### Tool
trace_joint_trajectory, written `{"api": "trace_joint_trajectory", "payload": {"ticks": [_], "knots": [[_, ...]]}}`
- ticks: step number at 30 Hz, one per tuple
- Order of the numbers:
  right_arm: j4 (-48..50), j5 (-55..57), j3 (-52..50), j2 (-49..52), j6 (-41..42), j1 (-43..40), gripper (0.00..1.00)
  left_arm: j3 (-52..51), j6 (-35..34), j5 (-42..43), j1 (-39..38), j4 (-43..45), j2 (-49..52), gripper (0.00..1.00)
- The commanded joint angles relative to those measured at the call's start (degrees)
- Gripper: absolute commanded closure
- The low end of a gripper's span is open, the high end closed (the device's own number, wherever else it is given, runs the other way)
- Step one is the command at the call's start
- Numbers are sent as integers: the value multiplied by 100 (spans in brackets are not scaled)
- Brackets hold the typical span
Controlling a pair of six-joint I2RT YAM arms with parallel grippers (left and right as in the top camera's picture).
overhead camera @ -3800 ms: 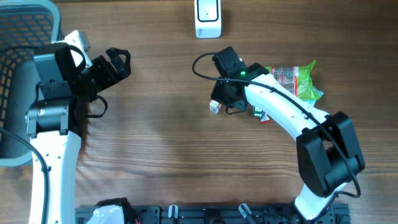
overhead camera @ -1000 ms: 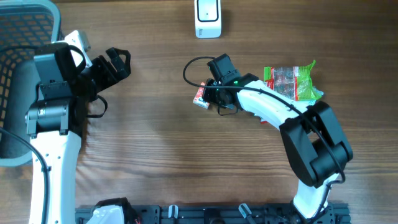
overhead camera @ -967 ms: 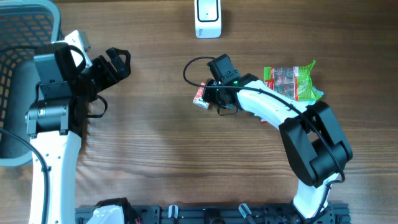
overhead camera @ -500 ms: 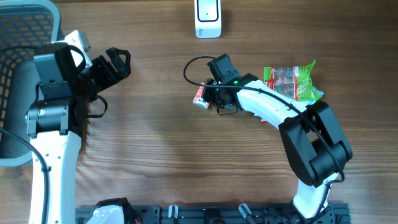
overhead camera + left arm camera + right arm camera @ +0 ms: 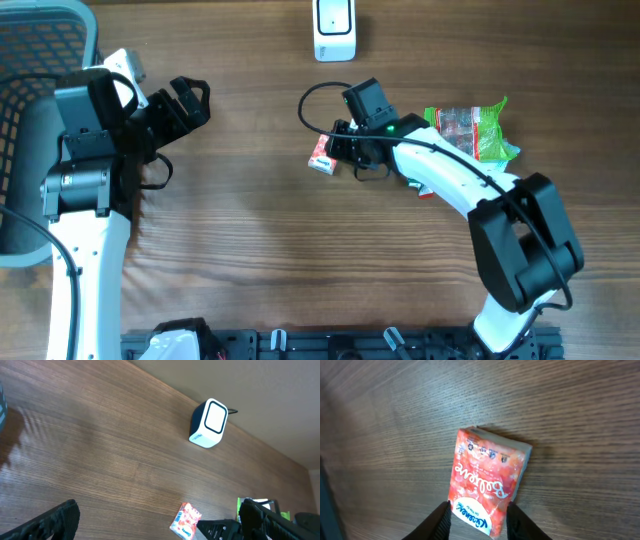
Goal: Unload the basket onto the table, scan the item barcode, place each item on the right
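A grey mesh basket sits at the tabletop's far left corner, partly hidden by the left arm; what lies in it cannot be made out. The tabletop is brown wood with a fine straight grain. The item to scan is a small, flat, soft tissue packet, rectangular, red-orange with white script and a white label at one end. It lies printed face up near the middle of the tabletop, well short of the scanner, a white rounded block with a dark face at the far edge. In the right wrist view its long axis runs away from the camera with a slight slant, label end nearest the right gripper. That gripper's jaws are near the label end; whether they press it cannot be told. The left gripper hangs wide open, apart from everything. A crinkly green snack bag lies beside the right arm.
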Motion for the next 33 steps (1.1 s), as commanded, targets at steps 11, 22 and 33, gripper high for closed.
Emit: {"api": "trace_joint_trajectory", "payload": {"ticks": [11, 22, 33], "knots": [[704, -50, -748, -26, 122, -2, 72, 0, 116, 85, 26, 17, 20, 0], [1060, 105, -769, -9, -142, -2, 71, 0, 116, 85, 26, 17, 20, 0], [1005, 109, -798, 236, 190, -2, 76, 0, 116, 85, 26, 17, 20, 0]]}}
